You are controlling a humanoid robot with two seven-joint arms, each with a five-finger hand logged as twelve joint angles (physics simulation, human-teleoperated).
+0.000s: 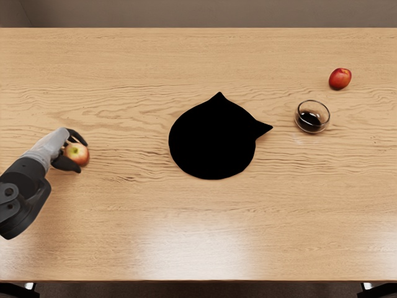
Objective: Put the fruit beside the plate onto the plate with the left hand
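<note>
Grasp step: left robot hand (57, 149) clasps the apple (78, 153) at the worktop's (186, 236) left; next I lift it and carry it right onto the black plate (211, 139).

We see a bright, evenly lit render, the light soft and from above. The desk (124, 62) carries a pale, washed-out sheen at the lower middle. Shadows are faint and hug the things closely. The black plate (211, 139) reads as a flat dark shape, the glass bowl (312, 116) catches small highlights. Focus is sharp throughout, and the desk's edges run straight
</note>
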